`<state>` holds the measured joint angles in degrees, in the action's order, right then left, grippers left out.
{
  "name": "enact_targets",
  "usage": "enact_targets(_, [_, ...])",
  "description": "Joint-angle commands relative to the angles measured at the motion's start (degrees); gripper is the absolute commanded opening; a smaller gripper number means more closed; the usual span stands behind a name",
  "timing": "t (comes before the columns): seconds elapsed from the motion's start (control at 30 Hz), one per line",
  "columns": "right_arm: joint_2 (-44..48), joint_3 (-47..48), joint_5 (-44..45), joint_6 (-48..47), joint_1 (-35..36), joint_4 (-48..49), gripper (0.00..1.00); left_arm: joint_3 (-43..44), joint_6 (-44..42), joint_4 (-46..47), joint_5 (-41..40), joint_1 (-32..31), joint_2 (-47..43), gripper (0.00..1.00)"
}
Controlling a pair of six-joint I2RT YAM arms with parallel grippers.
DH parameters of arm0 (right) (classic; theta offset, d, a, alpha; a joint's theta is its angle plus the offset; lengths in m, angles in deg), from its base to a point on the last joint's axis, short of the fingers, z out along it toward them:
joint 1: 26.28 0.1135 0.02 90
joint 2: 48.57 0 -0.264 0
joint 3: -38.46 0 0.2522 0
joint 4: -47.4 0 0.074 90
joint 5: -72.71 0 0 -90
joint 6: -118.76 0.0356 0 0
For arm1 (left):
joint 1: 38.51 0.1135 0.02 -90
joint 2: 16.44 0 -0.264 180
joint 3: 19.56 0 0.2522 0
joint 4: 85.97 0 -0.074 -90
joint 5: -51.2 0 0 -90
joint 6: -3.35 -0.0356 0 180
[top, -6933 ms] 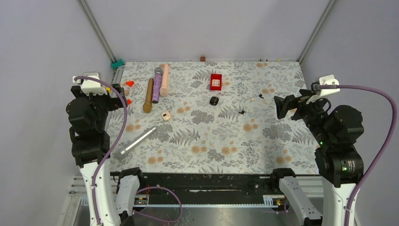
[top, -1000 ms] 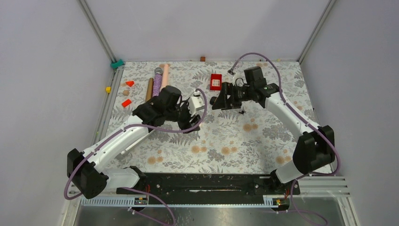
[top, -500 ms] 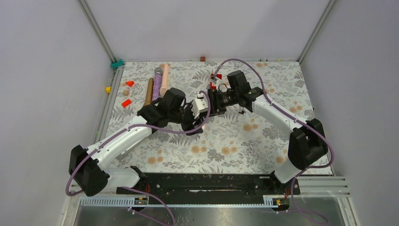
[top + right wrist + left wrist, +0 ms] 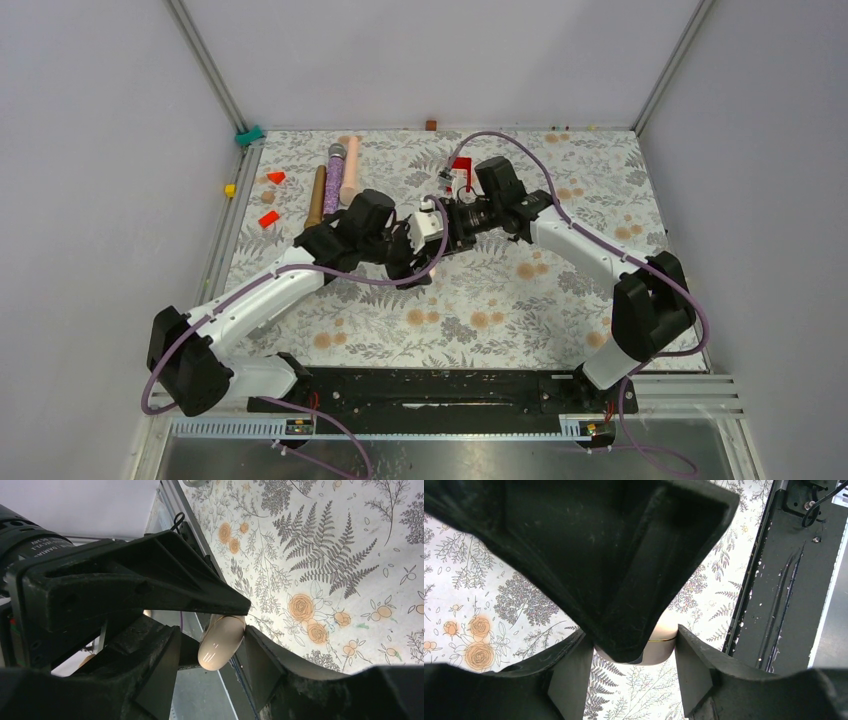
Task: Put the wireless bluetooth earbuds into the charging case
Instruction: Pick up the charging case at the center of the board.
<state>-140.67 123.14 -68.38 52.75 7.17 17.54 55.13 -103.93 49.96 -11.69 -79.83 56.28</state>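
Right claw (image 4: 211, 647) is closing onto the smooth, pebble-shaped pink case (image 4: 222, 640).

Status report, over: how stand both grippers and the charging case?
Left gripper: shut on charging case; right gripper: still closing on it. Case looks closed; earbuds not seen. Grippers crowd each other.
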Motion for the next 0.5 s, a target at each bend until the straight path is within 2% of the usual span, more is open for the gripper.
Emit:
enact_targets(0.0, [2.32,-0.87,-0.24,-2.43,0.59,-1.93,0.56,-0.45,0.36,3.29,-0.25,-0.27,-1.2,0.39])
enact_targets(0.47, [2.96,-1.49,-1.08,-3.99,1.12,-3.74,0.53,-1.13,0.32,4.28,-2.03,-0.25,-1.9,0.39])
